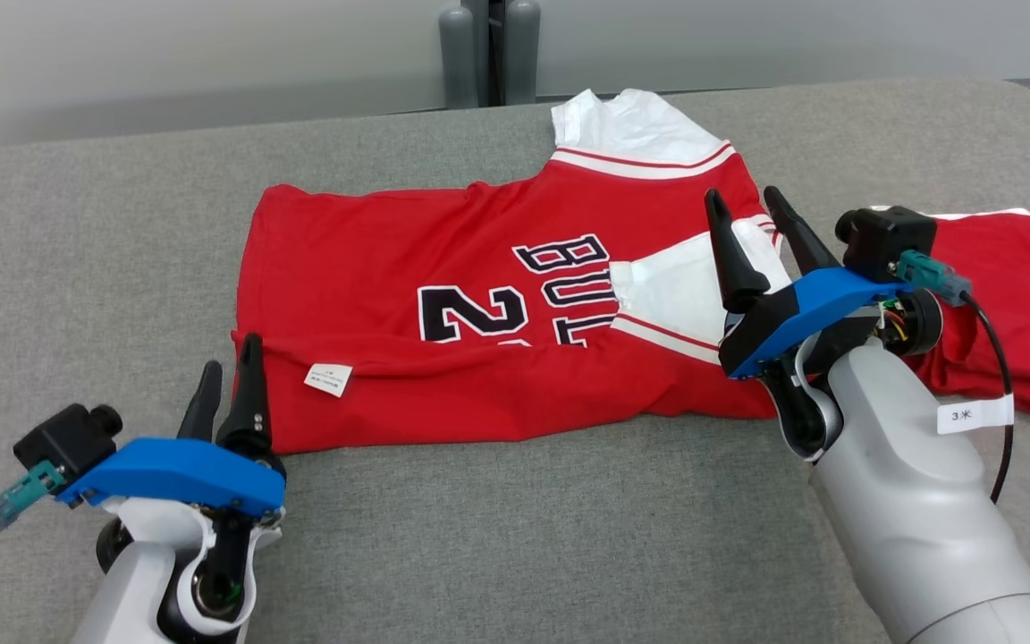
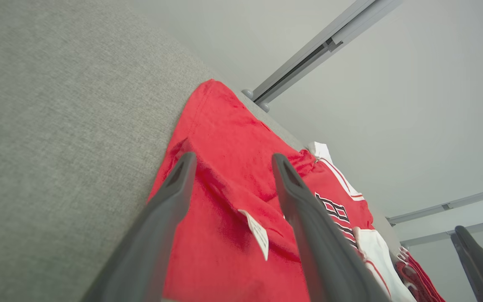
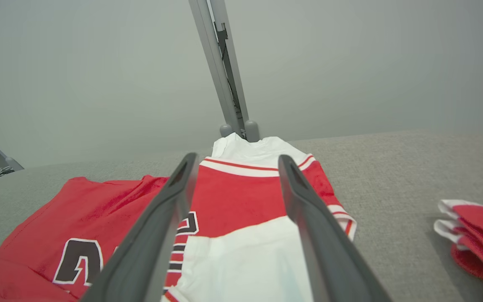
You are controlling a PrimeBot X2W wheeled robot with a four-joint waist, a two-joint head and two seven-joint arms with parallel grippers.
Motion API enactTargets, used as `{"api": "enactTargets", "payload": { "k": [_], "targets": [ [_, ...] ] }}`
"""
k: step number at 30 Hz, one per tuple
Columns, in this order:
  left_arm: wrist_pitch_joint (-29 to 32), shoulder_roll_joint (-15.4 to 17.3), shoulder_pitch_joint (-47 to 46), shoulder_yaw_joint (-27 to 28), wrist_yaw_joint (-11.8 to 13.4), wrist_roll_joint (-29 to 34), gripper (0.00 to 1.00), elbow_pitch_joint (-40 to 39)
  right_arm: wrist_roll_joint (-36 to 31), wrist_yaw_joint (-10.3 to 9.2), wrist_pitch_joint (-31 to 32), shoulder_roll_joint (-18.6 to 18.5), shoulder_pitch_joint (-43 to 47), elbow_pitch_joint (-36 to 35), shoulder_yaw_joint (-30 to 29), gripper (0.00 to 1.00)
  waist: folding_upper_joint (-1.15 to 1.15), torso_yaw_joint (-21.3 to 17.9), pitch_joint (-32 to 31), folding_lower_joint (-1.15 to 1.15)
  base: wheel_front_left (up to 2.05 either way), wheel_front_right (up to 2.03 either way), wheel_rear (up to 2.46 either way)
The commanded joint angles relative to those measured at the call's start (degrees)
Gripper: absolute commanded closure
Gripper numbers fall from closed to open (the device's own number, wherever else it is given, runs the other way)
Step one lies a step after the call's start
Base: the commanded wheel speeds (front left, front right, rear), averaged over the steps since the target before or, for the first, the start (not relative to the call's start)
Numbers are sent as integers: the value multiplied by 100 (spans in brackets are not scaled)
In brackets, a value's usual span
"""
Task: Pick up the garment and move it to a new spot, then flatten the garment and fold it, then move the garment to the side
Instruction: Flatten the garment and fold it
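Observation:
The garment (image 1: 443,268) is a red jersey with black lettering and white sleeves, spread across the grey table (image 1: 524,537). Its near edge is folded up over the body, with a white tag (image 1: 328,379) showing. My left gripper (image 1: 231,353) stands open at the garment's near left corner, nothing between its fingers; in the left wrist view the left gripper (image 2: 234,156) frames the red cloth (image 2: 229,167) and the tag (image 2: 258,235). My right gripper (image 1: 741,192) is open above the folded-in white sleeve (image 1: 685,286). Through the right wrist view, the right gripper (image 3: 238,156) points along the garment (image 3: 241,201) toward its far sleeve.
A second pile of red and white cloth (image 1: 1007,295) lies at the table's right side, just behind my right wrist, seen also in the right wrist view as a red and white pile (image 3: 476,235). A grey post (image 1: 488,54) rises behind the table's far edge. Bare grey table runs along the front.

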Motion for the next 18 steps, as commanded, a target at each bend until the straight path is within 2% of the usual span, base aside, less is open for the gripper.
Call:
{"api": "enactTargets", "payload": {
  "k": [1,6,11,18],
  "targets": [
    [-21,67,103,-11,26,34,0,-49,-30,1,-30,-21,48,-50,3,0,0,-30,-43,0,0,0,0],
    [80,254,677,-52,170,73,0,-321,-169,1,-41,-19,499,-507,-55,0,0,-69,-250,0,0,0,0],
    [227,379,1089,-105,445,114,0,-453,-345,1,-43,-18,1210,-959,-290,0,0,-80,-386,0,0,0,0],
    [403,300,1069,-104,612,-15,0,-372,-720,1,224,-16,2076,-1897,-670,0,0,-266,-260,0,0,0,0]
  ]
}}
